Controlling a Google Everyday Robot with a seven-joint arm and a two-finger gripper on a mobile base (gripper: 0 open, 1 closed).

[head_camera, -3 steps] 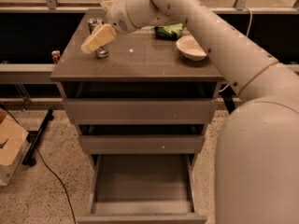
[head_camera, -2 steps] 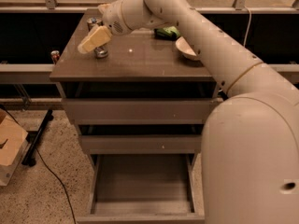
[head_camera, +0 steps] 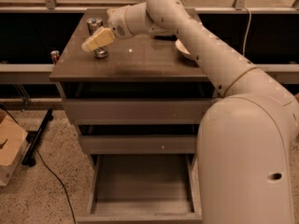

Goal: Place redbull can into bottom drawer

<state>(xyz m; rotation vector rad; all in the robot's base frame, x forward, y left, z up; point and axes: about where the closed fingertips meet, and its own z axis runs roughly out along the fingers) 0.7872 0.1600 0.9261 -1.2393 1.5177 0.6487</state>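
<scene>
The redbull can (head_camera: 95, 24), slim and silvery, stands upright near the far left of the cabinet top (head_camera: 140, 62). My gripper (head_camera: 97, 39) is at the can, crossing in front of its middle, so only the can's top and base show. The bottom drawer (head_camera: 142, 190) is pulled open below, with a bare grey inside. The two shallower drawers above it are pushed in.
A white bowl (head_camera: 182, 49) sits on the right of the cabinet top, partly hidden by my arm. A small red can (head_camera: 55, 56) stands just off the top's left edge. A cardboard box (head_camera: 9, 148) and a black cable (head_camera: 51, 171) lie on the floor at the left.
The gripper has stayed at the can. My arm has swung nearer and now covers more of the bowl and the right side of the view.
</scene>
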